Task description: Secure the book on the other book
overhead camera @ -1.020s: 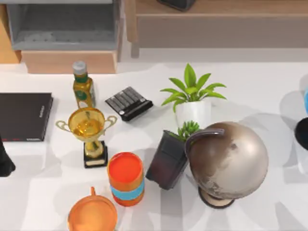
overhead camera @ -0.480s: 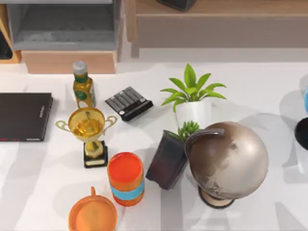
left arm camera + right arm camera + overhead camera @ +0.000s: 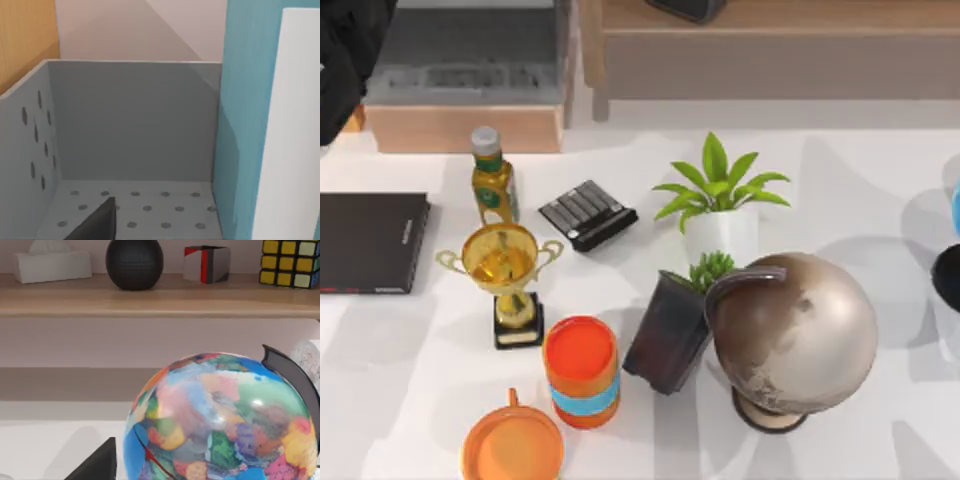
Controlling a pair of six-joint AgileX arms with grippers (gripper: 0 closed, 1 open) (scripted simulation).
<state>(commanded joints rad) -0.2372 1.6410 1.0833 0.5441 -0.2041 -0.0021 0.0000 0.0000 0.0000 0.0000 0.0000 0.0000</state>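
The left arm [image 3: 345,60] hung over the grey bin [image 3: 460,60] with the teal book [image 3: 250,125] close before its wrist camera, gripper open; the black book [image 3: 370,242] lay at the table's left.

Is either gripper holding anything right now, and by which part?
No. The left wrist view shows the teal book close against the camera over the grey bin, but the open gripper is only nearing it.
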